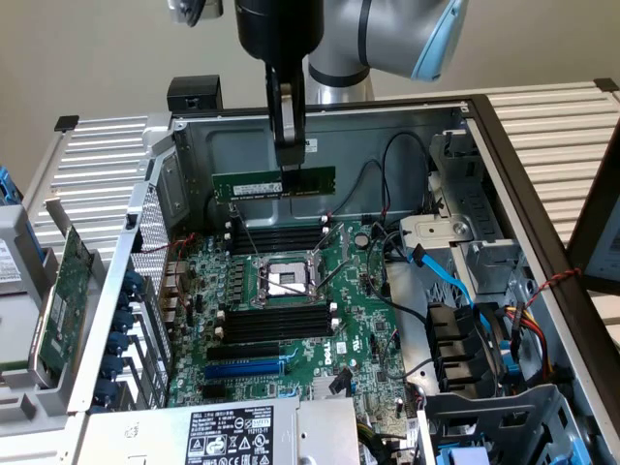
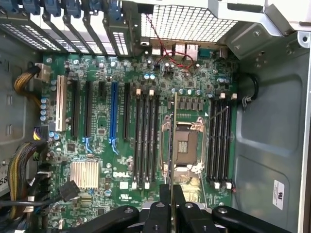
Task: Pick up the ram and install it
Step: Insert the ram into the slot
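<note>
Hanging over the open case [image 1: 407, 126] and motherboard [image 1: 358, 339], the black memory slots [image 1: 276, 235] at six o'clock in the exterior view, carrying the ram [image 1: 242, 184] parallel to them, long axis nine-to-three, pinching its top edge in the gripper [image 1: 288, 167].

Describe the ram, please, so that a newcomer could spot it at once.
Inside the open case, above the green motherboard, the gripper holds a thin green stick level in the air: the ram. Unlike the black slots below, it hangs clear of the board.
</note>
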`<state>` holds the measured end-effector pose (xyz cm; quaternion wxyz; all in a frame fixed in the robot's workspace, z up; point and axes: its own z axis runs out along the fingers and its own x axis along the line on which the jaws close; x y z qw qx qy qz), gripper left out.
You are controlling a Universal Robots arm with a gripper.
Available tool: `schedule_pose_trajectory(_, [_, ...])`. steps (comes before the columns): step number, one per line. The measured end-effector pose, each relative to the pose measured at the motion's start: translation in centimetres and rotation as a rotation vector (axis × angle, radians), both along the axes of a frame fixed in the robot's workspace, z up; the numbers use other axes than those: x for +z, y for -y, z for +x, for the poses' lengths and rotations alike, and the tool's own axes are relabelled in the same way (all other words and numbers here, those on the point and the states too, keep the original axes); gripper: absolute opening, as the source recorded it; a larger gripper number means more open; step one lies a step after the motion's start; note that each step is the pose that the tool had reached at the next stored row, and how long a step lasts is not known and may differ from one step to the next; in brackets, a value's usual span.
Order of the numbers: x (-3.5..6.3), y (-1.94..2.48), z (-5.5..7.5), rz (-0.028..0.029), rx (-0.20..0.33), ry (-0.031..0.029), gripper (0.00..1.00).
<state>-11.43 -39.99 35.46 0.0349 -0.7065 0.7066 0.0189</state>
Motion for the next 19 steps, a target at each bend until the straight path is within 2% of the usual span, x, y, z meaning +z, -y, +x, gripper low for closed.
schedule_pose_trajectory(2, [-0.19,0.0,0.0,-0.007,-0.001,0.0,0.14])
schedule_pose_trajectory(3, [-0.25,0.0,0.0,-0.0126,-0.001,-0.0001,0.14])
schedule_pose_trajectory(4, [-0.38,0.0,0.0,-0.0219,-0.002,0.0001,0.14])
schedule_pose_trajectory(5, [-0.68,0.0,0.0,-0.0259,-0.002,0.0,0.14])
schedule_pose_trajectory(7, [-1.66,0.0,0.0,-0.0258,-0.006,0.0001,0.14])
schedule_pose_trajectory(8, [-2.81,0.0,0.0,-0.0259,-0.009,0.0,0.14])
schedule_pose_trajectory(9, [-3.21,0.0,-0.1,-0.0259,-0.009,0.0,0.14])
schedule_pose_trajectory(14, [-4.13,0.02,-0.1,-0.026,-0.01,-0.0001,0.14])
schedule_pose_trajectory(19, [-4.97,0.24,-0.1,-0.0259,-0.01,0.0,0.14])
